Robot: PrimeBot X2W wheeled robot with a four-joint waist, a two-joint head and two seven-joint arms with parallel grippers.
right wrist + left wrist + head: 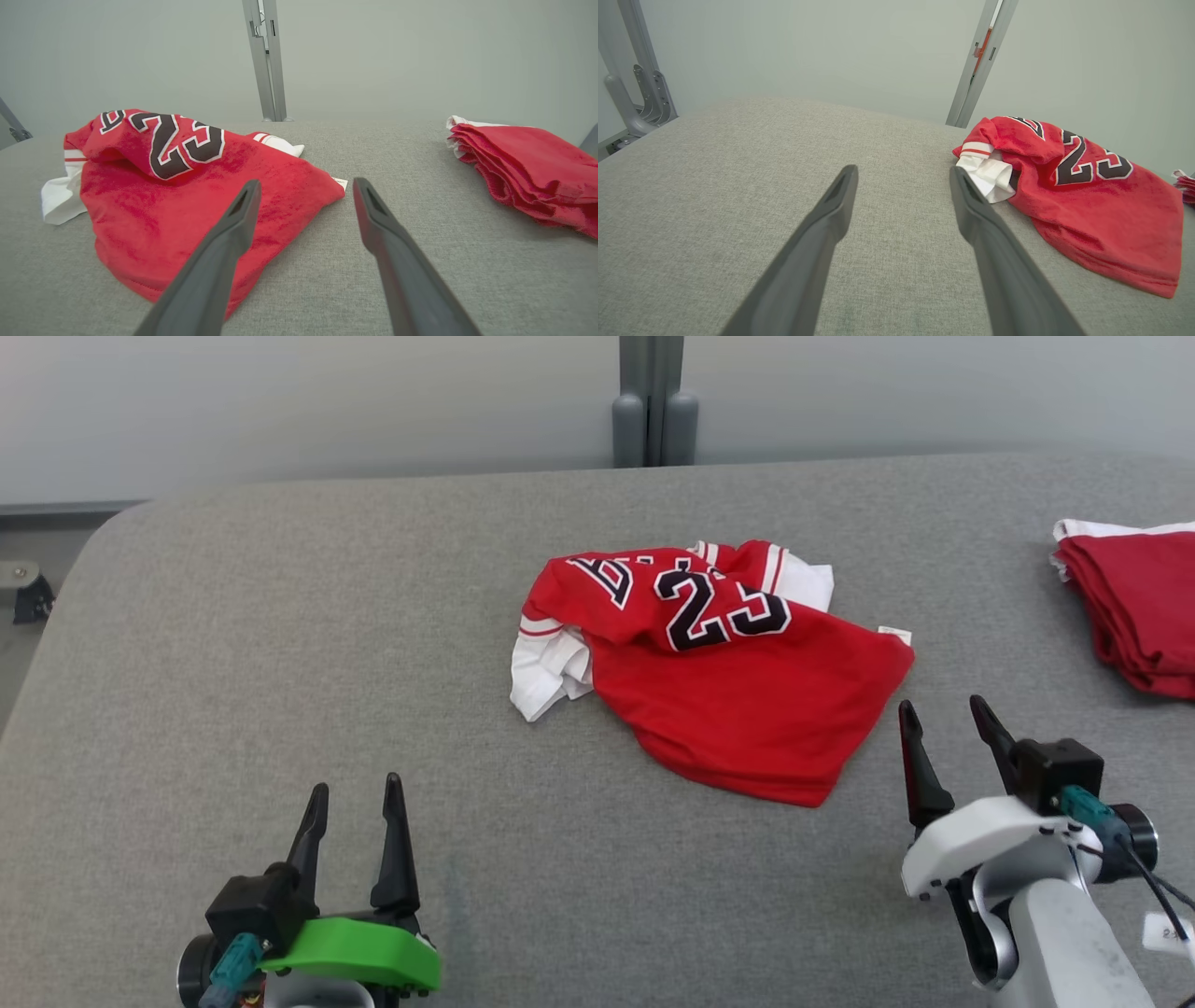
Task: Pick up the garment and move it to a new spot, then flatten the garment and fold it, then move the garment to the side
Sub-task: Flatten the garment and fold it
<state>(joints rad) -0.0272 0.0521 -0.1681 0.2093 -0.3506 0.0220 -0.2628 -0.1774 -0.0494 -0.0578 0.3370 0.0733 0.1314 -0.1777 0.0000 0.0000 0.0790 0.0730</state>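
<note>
The garment (738, 681) is a red jersey with white trim and a black "23", lying crumpled near the middle of the grey table (280, 644). It also appears in the left wrist view, the garment (1092, 205) lying to the right of my fingers, and in the right wrist view, the garment (187, 186) lying left of and partly behind my left finger. My left gripper (357, 791) stands open at the lower left, well clear of the cloth. My right gripper (945, 707) is open just right of the jersey's lower right corner, holding nothing.
A stack of folded red garments (1134, 607) lies at the table's right edge, also the stack (523, 168) in the right wrist view. A grey post (653, 401) stands behind the table's far edge. The table's left edge drops to the floor (19, 588).
</note>
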